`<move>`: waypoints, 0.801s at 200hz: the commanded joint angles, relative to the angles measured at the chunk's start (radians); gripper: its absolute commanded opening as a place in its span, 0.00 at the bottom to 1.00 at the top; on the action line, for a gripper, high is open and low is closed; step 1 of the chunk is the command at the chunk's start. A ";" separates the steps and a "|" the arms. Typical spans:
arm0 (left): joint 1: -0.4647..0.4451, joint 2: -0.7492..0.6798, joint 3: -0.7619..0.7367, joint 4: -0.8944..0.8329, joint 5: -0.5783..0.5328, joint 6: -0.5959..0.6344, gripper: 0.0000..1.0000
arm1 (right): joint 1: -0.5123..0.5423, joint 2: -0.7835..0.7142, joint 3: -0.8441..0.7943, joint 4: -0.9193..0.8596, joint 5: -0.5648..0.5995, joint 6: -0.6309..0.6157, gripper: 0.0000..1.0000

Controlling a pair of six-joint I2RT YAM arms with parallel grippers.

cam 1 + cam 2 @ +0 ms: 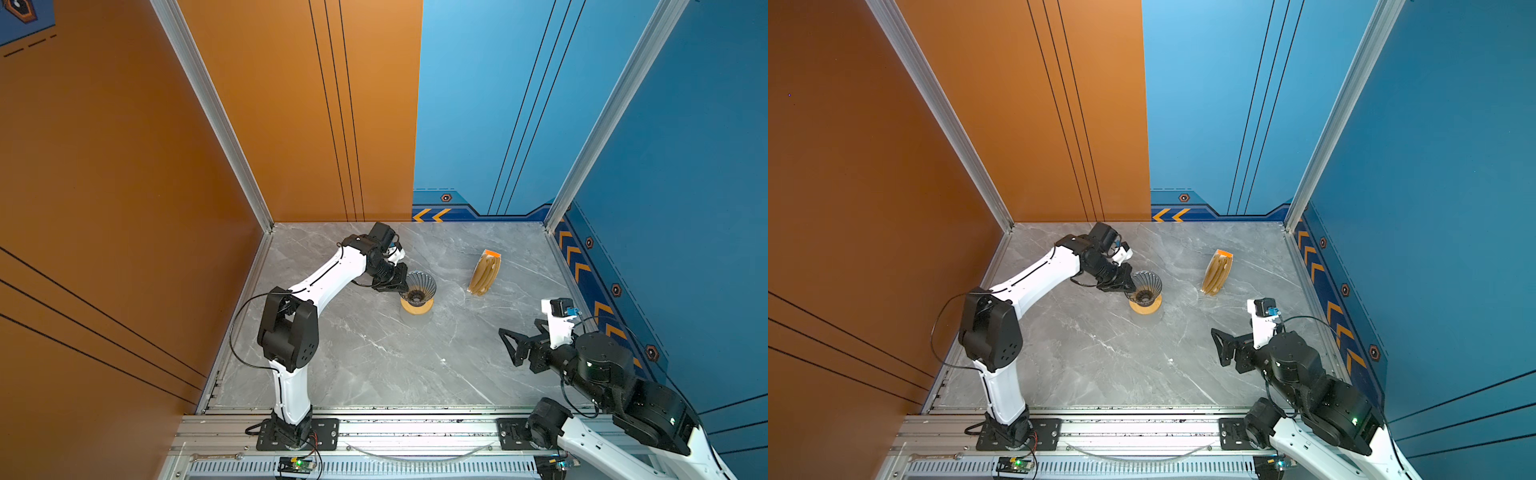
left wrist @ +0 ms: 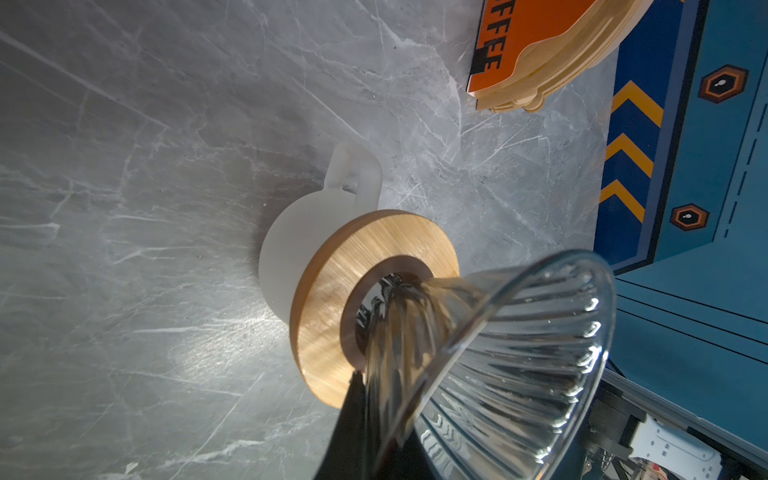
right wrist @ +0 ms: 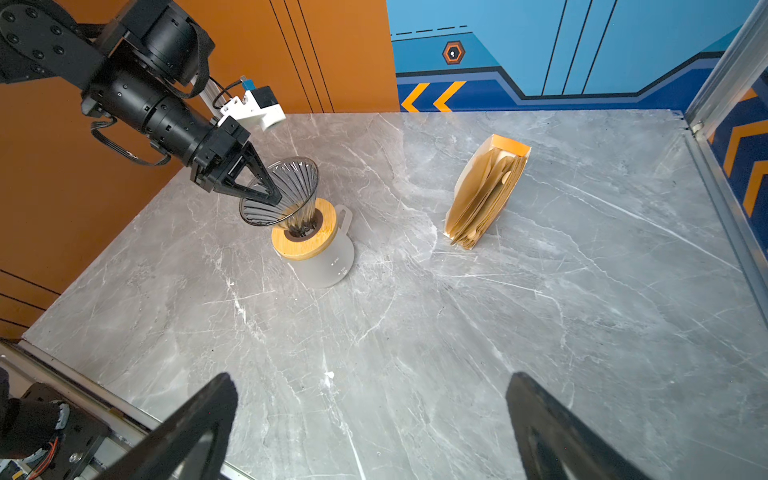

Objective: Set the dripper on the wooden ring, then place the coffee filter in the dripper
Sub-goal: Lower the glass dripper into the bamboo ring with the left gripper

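The dripper [image 1: 420,283] [image 1: 1144,286] is a dark, ribbed, see-through cone. It leans toward the left arm, with its narrow end in the hole of a wooden ring [image 3: 303,245] on top of a translucent white jug [image 3: 328,266]. My left gripper [image 1: 401,286] [image 3: 272,197] is shut on the dripper's [image 3: 286,191] rim wall. In the left wrist view the dripper [image 2: 519,353] fills the space at the left gripper [image 2: 374,399]. My right gripper [image 1: 509,347] [image 3: 372,380] hangs open over bare table near the front right, holding nothing. The coffee filter is in the bundle at the back right.
A bundle of tan filters with an orange strip [image 1: 484,274] [image 3: 482,195] stands on edge at the back right, between the jug and the right wall. The grey marble table [image 1: 374,365] is walled on the left, back and right. An aluminium rail [image 1: 415,428] runs along its front.
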 commanded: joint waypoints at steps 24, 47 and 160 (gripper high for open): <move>-0.009 0.003 -0.033 0.033 0.020 -0.017 0.07 | -0.010 0.009 -0.010 -0.009 -0.015 -0.018 1.00; -0.008 0.002 -0.036 0.033 0.019 -0.017 0.07 | -0.014 0.010 -0.011 -0.008 -0.021 -0.019 1.00; -0.009 -0.017 -0.025 0.032 0.033 -0.027 0.28 | -0.028 0.012 -0.012 -0.005 -0.032 -0.023 1.00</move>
